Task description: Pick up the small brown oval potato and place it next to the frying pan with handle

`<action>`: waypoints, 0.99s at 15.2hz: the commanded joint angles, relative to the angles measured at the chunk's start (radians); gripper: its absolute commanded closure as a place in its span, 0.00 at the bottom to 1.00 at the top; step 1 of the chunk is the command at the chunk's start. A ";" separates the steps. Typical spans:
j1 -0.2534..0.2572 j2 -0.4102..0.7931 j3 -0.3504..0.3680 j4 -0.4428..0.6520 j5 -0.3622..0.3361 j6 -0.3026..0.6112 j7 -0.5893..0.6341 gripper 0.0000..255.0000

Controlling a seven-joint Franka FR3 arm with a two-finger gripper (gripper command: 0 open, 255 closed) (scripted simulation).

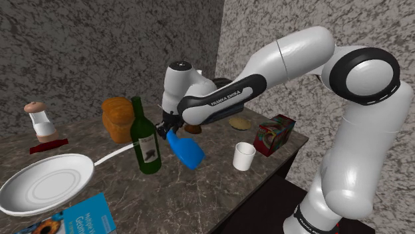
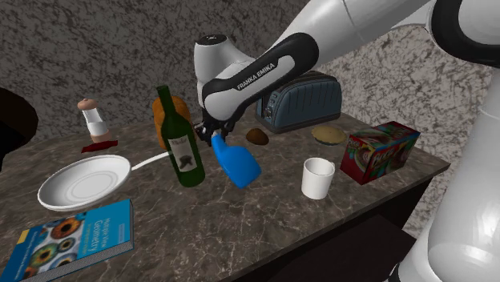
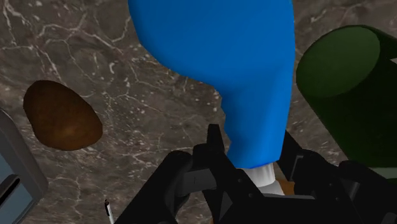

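Note:
The small brown oval potato (image 2: 257,136) (image 3: 62,116) lies on the dark marbled counter (image 2: 240,232) in front of the toaster (image 2: 303,101), a short way off to one side of my hand. The white frying pan (image 1: 46,183) (image 2: 84,180) sits at the shoulder view's lower left, its thin handle pointing toward the green wine bottle (image 1: 144,138) (image 2: 180,144). My gripper (image 1: 166,127) (image 2: 215,136) (image 3: 251,162) is shut on the white neck of a blue bottle (image 1: 186,151) (image 2: 237,163) (image 3: 235,70), which hangs tilted just beside the wine bottle (image 3: 353,89).
An orange-brown loaf (image 1: 118,118) stands behind the wine bottle. A white cup (image 2: 317,177), a colourful box (image 2: 378,151) and a flat bun (image 2: 328,134) occupy the second exterior view's right. A shaker (image 1: 40,121) and a blue book (image 2: 68,239) flank the pan.

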 commanded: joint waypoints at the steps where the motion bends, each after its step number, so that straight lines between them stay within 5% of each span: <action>1: 0.001 0.010 -0.002 -0.018 -0.009 0.024 0.010 1.00; 15: 0.012 0.106 -0.024 -0.070 -0.091 0.163 0.087 1.00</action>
